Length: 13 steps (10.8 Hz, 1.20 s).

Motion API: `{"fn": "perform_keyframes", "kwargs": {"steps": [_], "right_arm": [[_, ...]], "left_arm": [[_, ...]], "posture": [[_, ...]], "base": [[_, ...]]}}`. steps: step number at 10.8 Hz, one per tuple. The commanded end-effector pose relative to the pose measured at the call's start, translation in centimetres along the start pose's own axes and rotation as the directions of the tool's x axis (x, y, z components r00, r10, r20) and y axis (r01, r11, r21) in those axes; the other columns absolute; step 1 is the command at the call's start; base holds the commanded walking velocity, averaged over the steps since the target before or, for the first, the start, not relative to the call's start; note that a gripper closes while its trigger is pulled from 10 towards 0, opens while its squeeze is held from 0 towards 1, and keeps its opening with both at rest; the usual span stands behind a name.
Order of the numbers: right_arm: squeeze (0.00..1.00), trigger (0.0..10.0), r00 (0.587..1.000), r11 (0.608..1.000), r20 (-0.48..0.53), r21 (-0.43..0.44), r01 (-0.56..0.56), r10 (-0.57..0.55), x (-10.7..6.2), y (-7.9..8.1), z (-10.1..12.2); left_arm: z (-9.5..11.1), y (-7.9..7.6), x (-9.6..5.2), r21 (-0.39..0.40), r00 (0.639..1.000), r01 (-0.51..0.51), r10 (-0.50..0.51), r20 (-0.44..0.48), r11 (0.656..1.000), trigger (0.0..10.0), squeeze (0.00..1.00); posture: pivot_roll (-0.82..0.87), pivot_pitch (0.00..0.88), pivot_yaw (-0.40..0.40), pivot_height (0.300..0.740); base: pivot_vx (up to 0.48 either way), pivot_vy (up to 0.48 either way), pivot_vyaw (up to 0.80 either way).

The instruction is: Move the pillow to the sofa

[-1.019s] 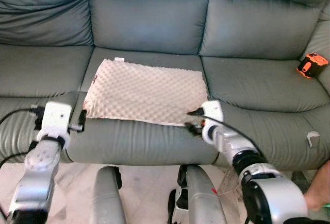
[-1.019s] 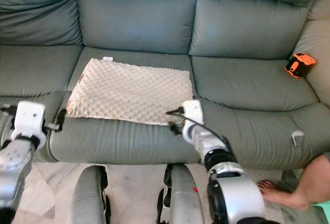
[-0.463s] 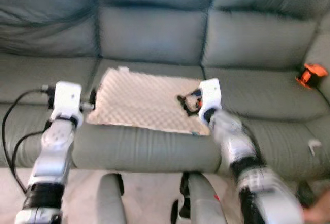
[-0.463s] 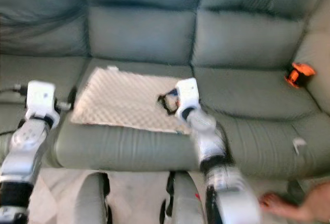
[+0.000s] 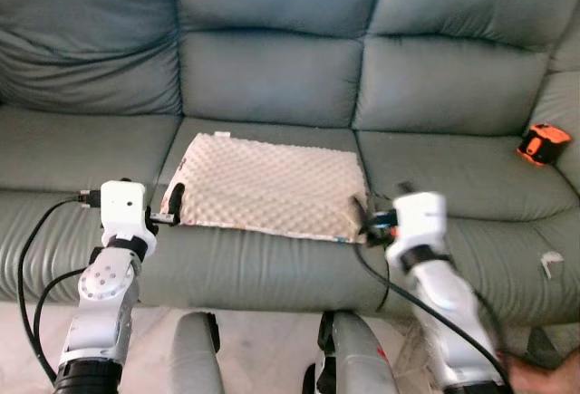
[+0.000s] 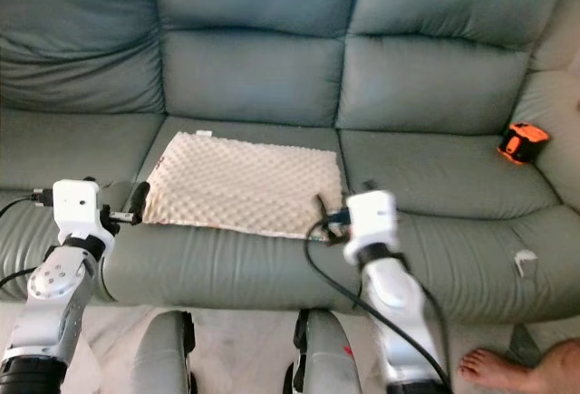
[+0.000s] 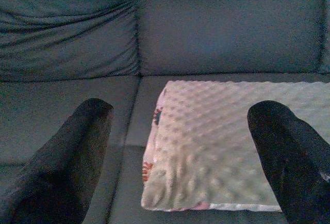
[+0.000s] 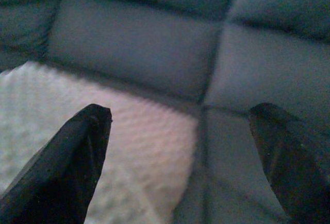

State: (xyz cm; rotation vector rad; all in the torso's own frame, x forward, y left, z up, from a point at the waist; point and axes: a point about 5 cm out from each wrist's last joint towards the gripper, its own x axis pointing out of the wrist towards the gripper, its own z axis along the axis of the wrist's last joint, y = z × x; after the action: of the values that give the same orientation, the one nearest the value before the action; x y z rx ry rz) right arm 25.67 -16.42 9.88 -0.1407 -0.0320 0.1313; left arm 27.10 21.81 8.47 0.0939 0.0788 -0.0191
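A beige, bumpy flat pillow (image 5: 270, 186) lies on the middle seat cushion of the grey-green sofa (image 5: 272, 68). My left gripper (image 5: 172, 206) hovers just off the pillow's front left corner. In the left wrist view its fingers (image 7: 72, 152) stand wide apart with nothing between them, and the pillow (image 7: 237, 147) lies ahead. My right gripper (image 5: 364, 219) sits at the pillow's front right corner. It is open too, its fingers (image 8: 72, 152) spread wide, with the pillow (image 8: 77, 131) beyond one of them.
An orange and black tape measure (image 5: 545, 142) rests on the right seat cushion. A small white scrap (image 5: 548, 263) hangs at the sofa's front right. A person's foot (image 6: 489, 369) is on the floor at the lower right. My own legs (image 5: 190, 353) stand against the sofa front.
The camera has tilted up. My right gripper rose near the pillow's front right corner. My left gripper rose closer to the front left corner. The pillow stayed put.
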Motion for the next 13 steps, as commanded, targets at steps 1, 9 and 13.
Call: {"fn": "perform_keyframes", "kwargs": {"steps": [1,9,13], "right_arm": [[0.00,10.0,0.997,0.999,0.053,-0.002,0.053,-0.052,-0.2,-0.6,1.4],[0.00,10.0,0.989,0.997,0.128,0.039,0.063,-0.068,2.4,-0.7,4.4],[0.00,10.0,0.991,0.996,0.111,0.052,0.067,-0.072,2.8,-0.7,4.4]], "left_arm": [[0.6,-0.1,-0.1,-0.012,0.999,0.025,-0.025,0.027,1.000,10.0,0.00],[2.9,-1.0,2.2,-0.035,0.990,0.085,-0.080,0.115,0.996,10.0,0.00],[2.2,-0.7,2.7,-0.017,0.998,0.023,-0.022,0.058,1.000,10.0,0.00]], "posture": [[-0.03,0.000,-0.039,0.622],[-0.05,0.000,-0.034,0.740],[-0.05,0.000,-0.038,0.740]], "base": [[0.000,0.000,0.00],[0.000,0.000,0.00],[0.000,0.000,0.00]]}}
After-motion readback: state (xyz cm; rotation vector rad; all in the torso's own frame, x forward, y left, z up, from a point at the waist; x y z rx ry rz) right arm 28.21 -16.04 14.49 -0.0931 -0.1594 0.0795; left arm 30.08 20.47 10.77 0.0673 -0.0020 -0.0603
